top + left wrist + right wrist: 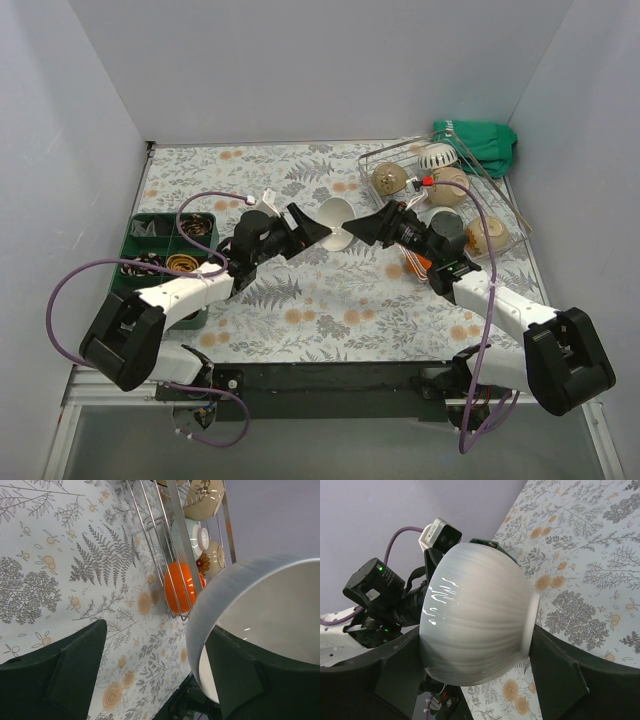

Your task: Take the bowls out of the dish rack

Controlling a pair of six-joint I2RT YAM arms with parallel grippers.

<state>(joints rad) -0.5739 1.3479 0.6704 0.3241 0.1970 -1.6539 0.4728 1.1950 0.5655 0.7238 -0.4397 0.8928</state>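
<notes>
white bowl (335,222): one, aloft | dish rack (184,530): six more bowls (388,178) (partly hidden) | right gripper (362,228): pinching it | left gripper (318,230): spread

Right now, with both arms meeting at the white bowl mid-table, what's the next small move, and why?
Probably close the left fingers on the rim of the white bowl. They straddle the rim with a wide gap showing on the outer side, while the right fingers alone hold it aloft. Release the right only afterwards.
</notes>
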